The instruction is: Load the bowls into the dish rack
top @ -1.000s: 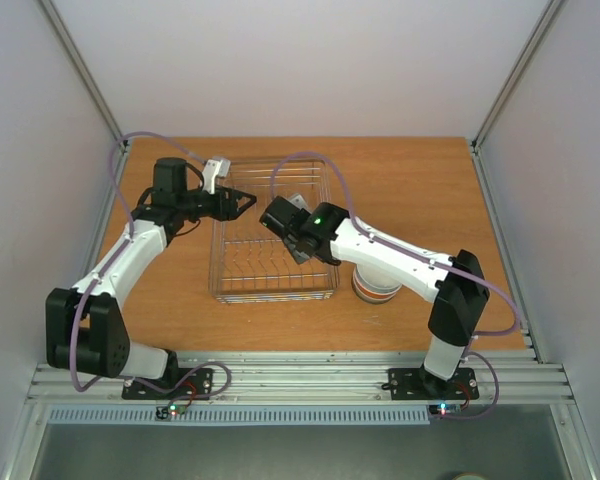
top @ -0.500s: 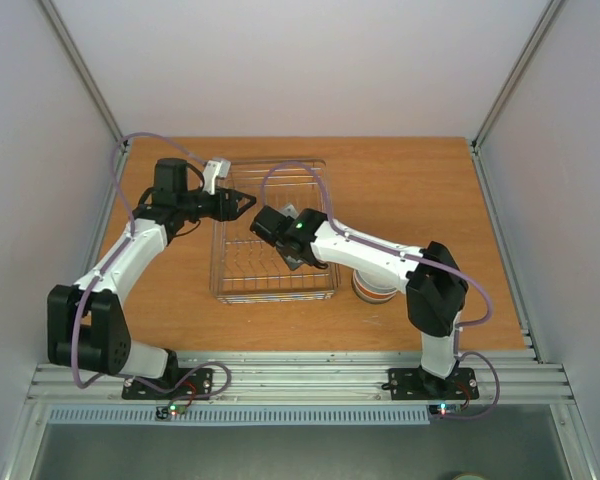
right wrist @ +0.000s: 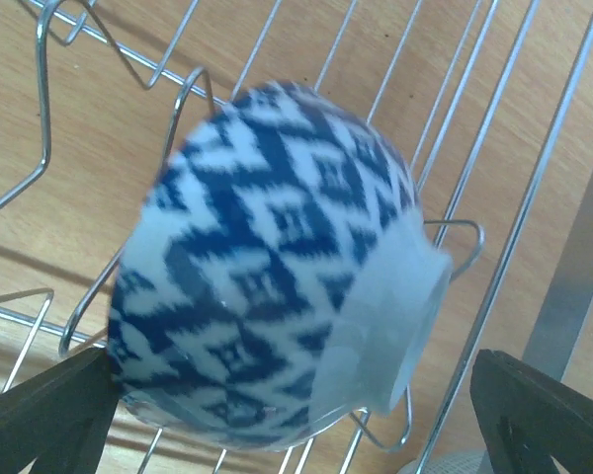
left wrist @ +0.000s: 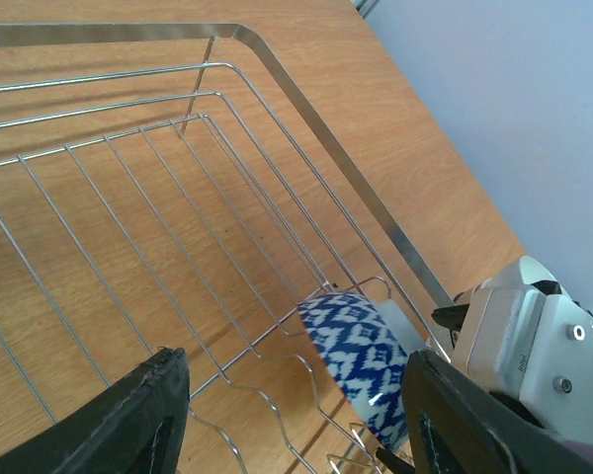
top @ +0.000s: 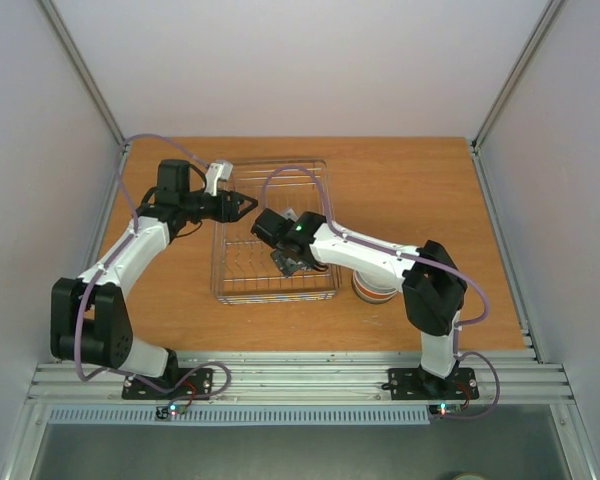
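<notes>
There's the left arm stretched up the left side, wrist turned inward. The left claw is level and pointing right, fingers partly open. Over to the right arm: folded at the elbow, forearm reaching left across the middle, right claw tipped downward, its fingers parted wide.

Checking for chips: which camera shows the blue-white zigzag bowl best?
The right wrist view: the blue-white zigzag bowl fills the frame, on its side in the dish rack. The left wrist view catches only part at the bottom edge; the top view hides it under the right arm.
</notes>
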